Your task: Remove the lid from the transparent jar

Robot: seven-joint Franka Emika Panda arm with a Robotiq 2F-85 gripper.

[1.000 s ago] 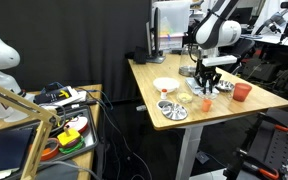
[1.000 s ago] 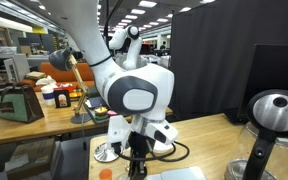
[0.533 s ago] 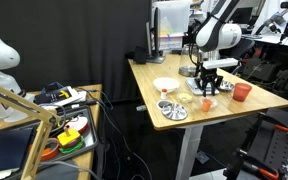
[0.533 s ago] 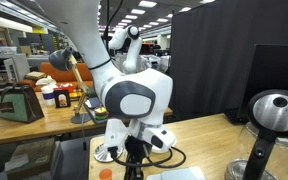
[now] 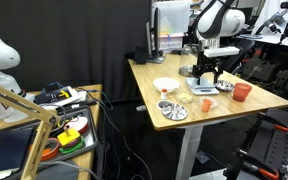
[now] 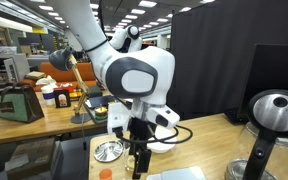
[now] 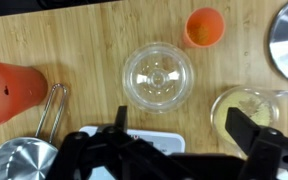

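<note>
Gripper [image 7: 184,128] open and empty, transparent lid flat on the table [image 7: 84,40].

In an exterior view the gripper [image 5: 208,80] hangs right of centre above the table [image 5: 144,80], touching nothing that can be made out. In an exterior view the gripper [image 6: 136,166] points down at bottom centre, and its spread cannot be told. In the wrist view its fingers [image 7: 119,120] stand wide apart along the bottom edge, while the lid sits mid-frame, short axis facing the camera.
</note>
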